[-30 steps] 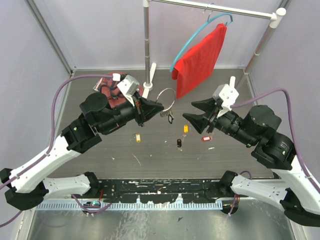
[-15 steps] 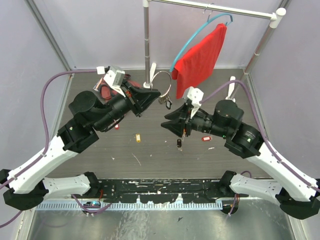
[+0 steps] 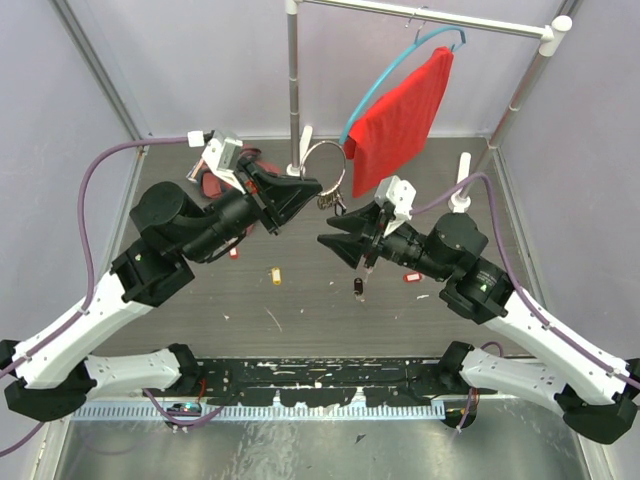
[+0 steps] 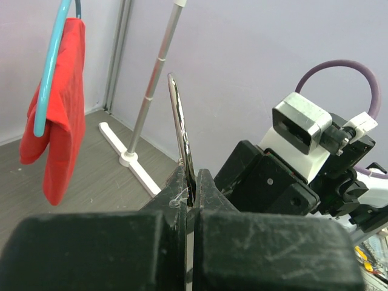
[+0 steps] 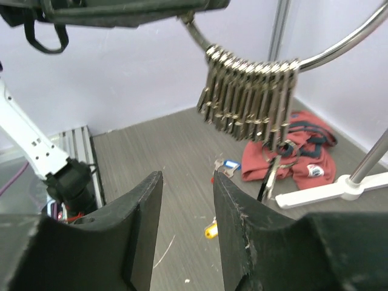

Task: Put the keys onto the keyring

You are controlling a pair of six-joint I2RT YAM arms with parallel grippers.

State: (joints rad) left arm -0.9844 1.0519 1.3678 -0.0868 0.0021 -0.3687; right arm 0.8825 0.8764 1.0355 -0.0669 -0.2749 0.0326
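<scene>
Left wrist shows the left tool clamped on the keyring; right tool half-open, empty.

So the keyring is up in the air: a thin, shiny silver wire loop standing roughly upright, with its lower edge pinched tight in the left gripper. A tight bunch of silver keys hangs off it, packed side by side. Down on the table lie loose keys, well apart: yellow tag, black tag, red tag.
</scene>
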